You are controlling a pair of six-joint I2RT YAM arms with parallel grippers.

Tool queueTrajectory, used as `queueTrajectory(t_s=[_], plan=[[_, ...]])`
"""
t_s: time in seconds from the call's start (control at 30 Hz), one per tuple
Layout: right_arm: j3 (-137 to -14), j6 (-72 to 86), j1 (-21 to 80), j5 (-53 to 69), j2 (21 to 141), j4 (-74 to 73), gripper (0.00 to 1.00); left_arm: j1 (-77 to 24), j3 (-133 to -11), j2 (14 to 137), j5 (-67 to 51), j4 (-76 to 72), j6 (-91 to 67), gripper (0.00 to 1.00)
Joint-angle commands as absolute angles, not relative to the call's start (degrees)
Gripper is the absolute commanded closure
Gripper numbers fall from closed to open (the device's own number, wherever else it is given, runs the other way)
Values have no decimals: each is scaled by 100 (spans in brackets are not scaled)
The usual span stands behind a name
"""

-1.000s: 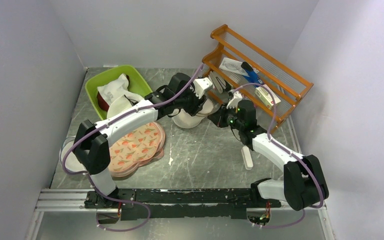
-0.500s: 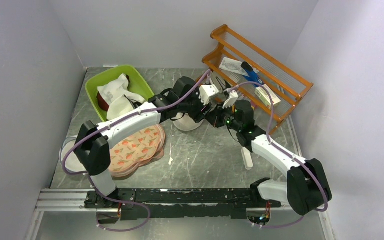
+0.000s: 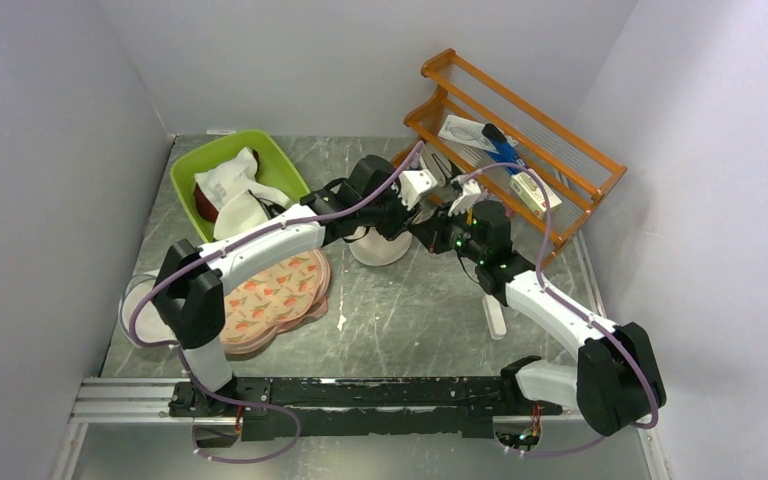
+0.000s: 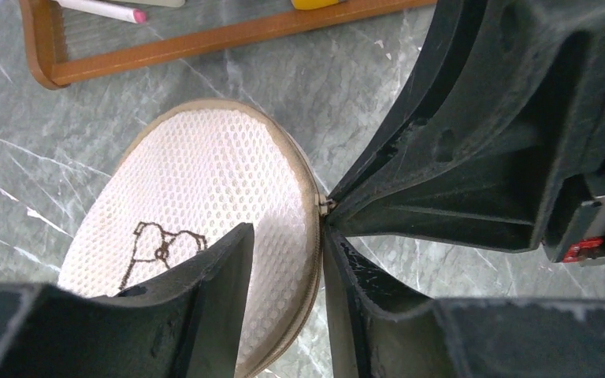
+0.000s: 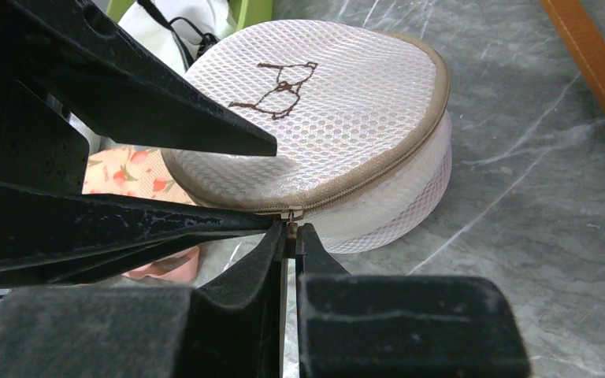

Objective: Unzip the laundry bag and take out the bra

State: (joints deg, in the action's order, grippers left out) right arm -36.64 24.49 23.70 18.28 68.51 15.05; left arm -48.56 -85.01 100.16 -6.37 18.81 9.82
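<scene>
The laundry bag (image 3: 375, 250) is a round white mesh drum with a beige zip rim and a small bra outline on its face. It also shows in the left wrist view (image 4: 205, 173) and the right wrist view (image 5: 347, 94). My left gripper (image 3: 408, 218) (image 4: 283, 260) is closing on the bag's rim, one finger on the mesh face and one outside the zip. My right gripper (image 3: 428, 232) (image 5: 291, 236) is shut on the zipper pull (image 5: 291, 223) at the rim's near edge. The zip looks closed. The bra is hidden.
A green bin (image 3: 282, 157) at back left holds white garments and a dark red item. Peach fruit-printed pads (image 3: 275, 290) lie left of the bag. A wooden rack (image 3: 560, 150) stands behind on the right. A white stick (image 3: 496, 322) lies by the right arm.
My left gripper has closed a little at the bag's edge, and my right gripper has stayed at the bag's right rim. Little has moved in the last half second.
</scene>
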Motion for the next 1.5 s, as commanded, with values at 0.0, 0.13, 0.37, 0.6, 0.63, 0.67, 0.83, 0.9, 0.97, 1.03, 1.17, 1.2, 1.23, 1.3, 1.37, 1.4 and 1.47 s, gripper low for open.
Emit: queueTrajectory(t_s=[0.0, 0.13, 0.37, 0.6, 0.63, 0.67, 0.83, 0.9, 0.97, 1.03, 1.17, 1.2, 1.23, 1.3, 1.37, 1.4, 1.47], plan=[[-3762, 2371, 2382, 1798, 6768, 1571, 100, -4886, -8630, 10177, -586, 1907, 949, 53], [-3735, 2366, 2386, 1761, 6759, 1578, 100, -4887, -8640, 10169, -579, 1922, 954, 59], [-3733, 2414, 2382, 1538, 6833, 1459, 100, -4887, -8610, 10041, -431, 1882, 1001, 84], [-3707, 2619, 2259, 921, 6874, 1220, 100, -4887, -8491, 9795, -314, 1764, 1033, 93], [-3682, 2691, 2180, 878, 6878, 1214, 100, -4887, -8490, 9787, -322, 1765, 1037, 93], [-3656, 2757, 2087, 870, 6880, 1215, 100, -4882, -8490, 9775, -331, 1771, 1037, 93], [-3657, 2849, 1732, 915, 7045, 1132, 100, -4896, -8491, 9731, -343, 1772, 1052, 93], [-3687, 2827, 1653, 869, 7149, 1058, 100, -4895, -8478, 9693, -309, 1752, 1062, 93], [-3705, 2813, 1607, 869, 7224, 1014, 100, -4888, -8450, 9659, -256, 1734, 1071, 93], [-3703, 2702, 1600, 988, 7215, 1023, 100, -4895, -8438, 9638, -211, 1717, 1081, 93], [-3586, 2535, 1632, 1572, 7031, 1420, 100, -4894, -8467, 9658, -251, 1752, 1064, 84], [-3564, 2535, 1647, 1694, 7005, 1488, 100, -4894, -8476, 9670, -306, 1761, 1064, 78], [-3552, 2520, 1674, 1779, 6975, 1546, 100, -4895, -8487, 9670, -380, 1771, 1063, 72], [-3551, 2512, 1754, 1922, 6952, 1625, 100, -4891, -8505, 9678, -543, 1813, 1084, 58], [-3571, 2489, 1863, 2011, 6944, 1687, 100, -4899, -8531, 9685, -618, 1853, 1107, 49], [-3581, 2483, 1930, 2020, 6931, 1701, 100, -4904, -8527, 9679, -644, 1855, 1107, 46], [-3600, 2462, 2064, 2009, 6897, 1748, 100, -4917, -8513, 9665, -676, 1846, 1107, 43]])
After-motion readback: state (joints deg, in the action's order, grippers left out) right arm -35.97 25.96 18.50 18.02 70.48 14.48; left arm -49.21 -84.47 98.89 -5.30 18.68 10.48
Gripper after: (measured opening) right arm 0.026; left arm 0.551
